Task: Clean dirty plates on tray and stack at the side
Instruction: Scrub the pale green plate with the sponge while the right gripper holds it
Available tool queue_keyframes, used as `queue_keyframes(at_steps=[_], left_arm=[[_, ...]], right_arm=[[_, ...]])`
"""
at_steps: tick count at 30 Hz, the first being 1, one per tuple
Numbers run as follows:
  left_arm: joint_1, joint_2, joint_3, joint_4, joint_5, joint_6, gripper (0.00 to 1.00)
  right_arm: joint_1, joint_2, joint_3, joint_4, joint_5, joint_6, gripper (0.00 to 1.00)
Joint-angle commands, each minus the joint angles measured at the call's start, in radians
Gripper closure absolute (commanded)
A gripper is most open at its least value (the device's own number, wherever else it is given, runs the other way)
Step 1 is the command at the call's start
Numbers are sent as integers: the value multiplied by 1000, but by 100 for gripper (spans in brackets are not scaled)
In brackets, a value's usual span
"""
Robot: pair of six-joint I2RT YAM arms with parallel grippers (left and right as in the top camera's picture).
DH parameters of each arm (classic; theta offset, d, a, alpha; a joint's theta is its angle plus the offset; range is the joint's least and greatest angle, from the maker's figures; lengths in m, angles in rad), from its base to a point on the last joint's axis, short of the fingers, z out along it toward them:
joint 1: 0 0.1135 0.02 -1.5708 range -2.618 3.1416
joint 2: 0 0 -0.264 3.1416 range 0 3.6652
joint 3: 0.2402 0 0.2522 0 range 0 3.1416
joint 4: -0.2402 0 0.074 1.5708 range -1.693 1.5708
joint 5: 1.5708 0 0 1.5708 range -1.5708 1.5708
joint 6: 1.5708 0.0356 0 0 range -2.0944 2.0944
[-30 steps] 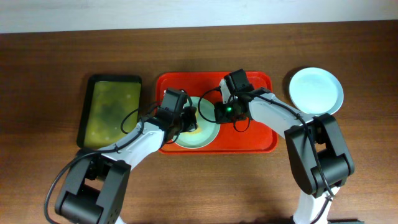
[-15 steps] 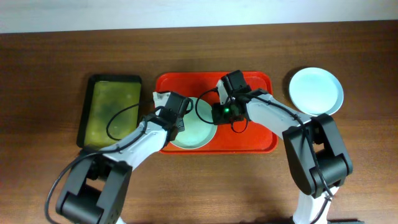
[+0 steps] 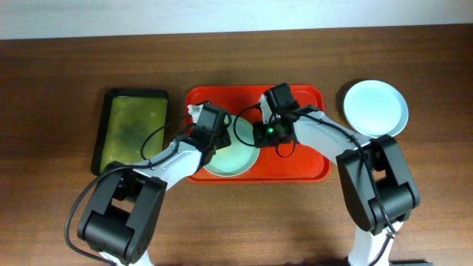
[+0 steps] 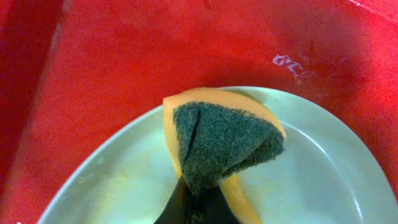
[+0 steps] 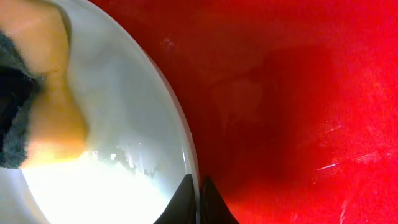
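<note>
dark tray (image 3: 131, 131): olive-green mottled inside, black rim, rectangular, left of centre in the overhead view, long side running up-down | sponge (image 4: 217, 143): folded, orange-yellow foam outside, dark green scouring face, centre of the left wrist view | table (image 3: 59, 214): brown wood grain | wall (image 3: 222, 15): pale strip, top edge

A dark brown wooden table (image 3: 52, 81) fills the overhead view under even light. Beyond the table's far edge runs a pale wall strip (image 3: 222, 13).

Red-orange tray (image 4: 124, 62), pale mint plate (image 4: 311, 180), orange-yellow sponge (image 4: 217, 140) with dark-green face.
</note>
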Motion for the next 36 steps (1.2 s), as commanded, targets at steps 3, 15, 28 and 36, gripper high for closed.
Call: queue_keyframes(at_steps=[3, 15, 28, 36], left_arm=[[9, 8, -4, -119, -319, 155, 100], [-11, -151, -5, -56, 218, 85, 100], [-19, 10, -1, -303, -249, 219, 100], [-19, -154, 84, -417, -183, 201, 100]], right_arm=[[-5, 10, 5, -2, 12, -2, 96], [-5, 10, 5, 2, 12, -2, 96], [-6, 10, 5, -1, 12, -3, 96], [-6, 10, 5, 0, 13, -3, 96]])
